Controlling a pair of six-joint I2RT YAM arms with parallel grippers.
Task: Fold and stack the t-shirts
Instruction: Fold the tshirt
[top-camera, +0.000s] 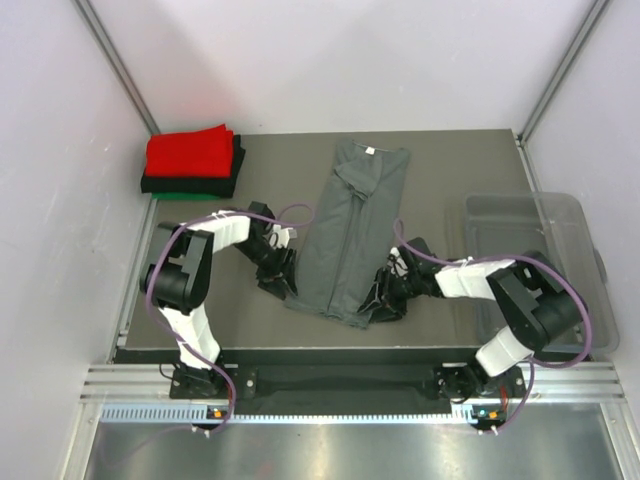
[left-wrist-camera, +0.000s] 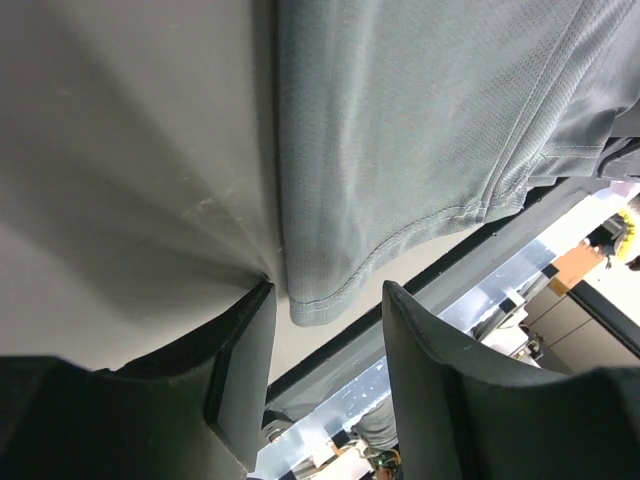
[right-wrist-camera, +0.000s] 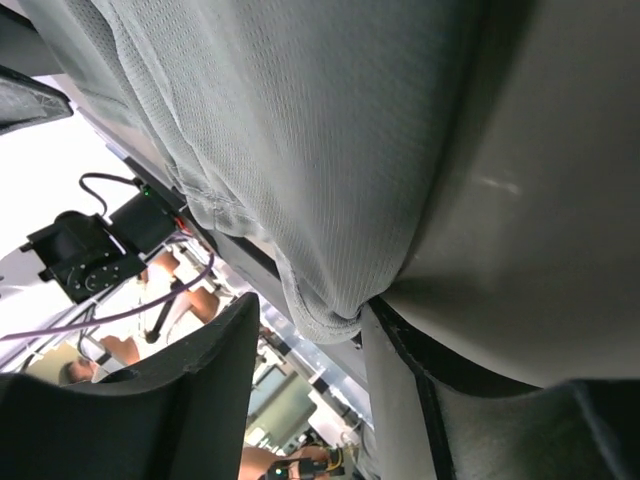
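The dark grey t-shirt (top-camera: 350, 225) lies as a long narrow strip on the table, collar at the far end and hem towards me. My left gripper (top-camera: 283, 283) is open at the hem's left corner; in the left wrist view that corner (left-wrist-camera: 320, 300) lies between the fingers (left-wrist-camera: 245, 350). My right gripper (top-camera: 381, 300) is open at the hem's right corner (right-wrist-camera: 330, 310), which sits against one finger (right-wrist-camera: 400, 400). A folded red shirt (top-camera: 190, 150) lies on a black one (top-camera: 190, 183) and a green one (top-camera: 185, 196) at the far left.
A clear plastic bin (top-camera: 530, 245) stands at the right edge of the table, close to my right arm. The table's near edge (top-camera: 330, 350) runs just behind both grippers. White walls enclose the far side and both sides.
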